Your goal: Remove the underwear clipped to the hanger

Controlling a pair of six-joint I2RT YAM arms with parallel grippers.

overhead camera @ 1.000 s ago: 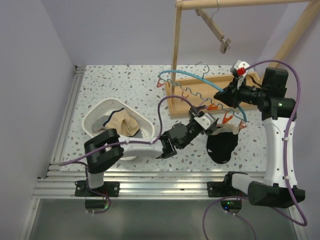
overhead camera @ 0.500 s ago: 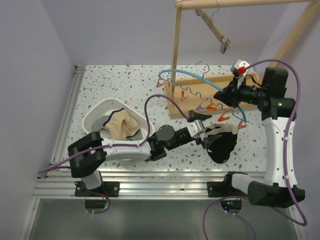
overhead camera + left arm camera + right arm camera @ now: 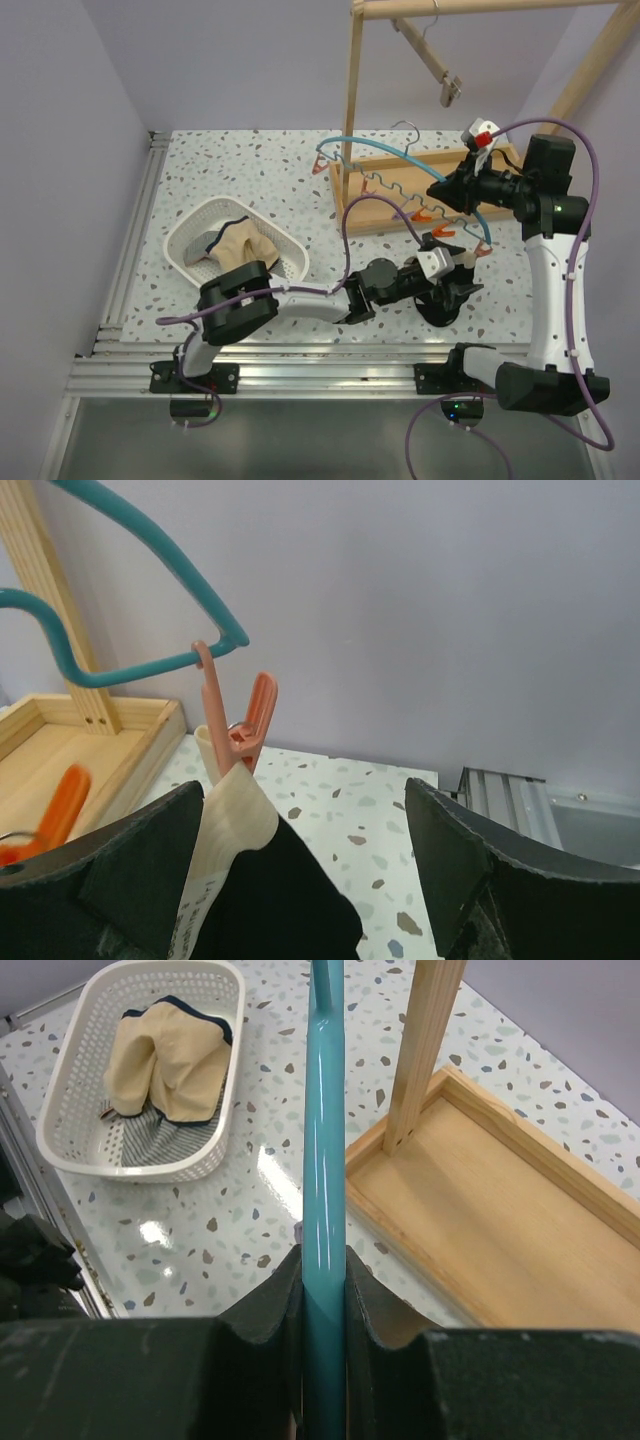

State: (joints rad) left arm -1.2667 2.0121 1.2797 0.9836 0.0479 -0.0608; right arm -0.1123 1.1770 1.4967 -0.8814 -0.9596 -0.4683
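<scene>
Pale lilac walls close in a speckled terrazzo table [image 3: 250, 180], and at its far right stands a wooden rack [image 3: 352, 100] with a shallow tray for a base. A teal hanger [image 3: 325, 1110] slants across in front of that tray. The right gripper [image 3: 322, 1280] is clamped tight on the hanger's bar, one finger on each side. The left arm reaches low across the table to the right, and the left gripper [image 3: 305, 880] is spread wide, its fingers [image 3: 130, 870] on either side of the black pair [image 3: 275, 890] without pinching it. On the left of the table sits a white basket [image 3: 190, 225] holding the beige pair [image 3: 165, 1060] on top of the grey striped pair [image 3: 150, 1135]. The black pair's pale waistband [image 3: 235, 815] reaches up to a salmon clip [image 3: 245, 725] hooked on the hanger's end, and seems to be caught in it. Orange clips [image 3: 55, 800] hang further along, blurred.
</scene>
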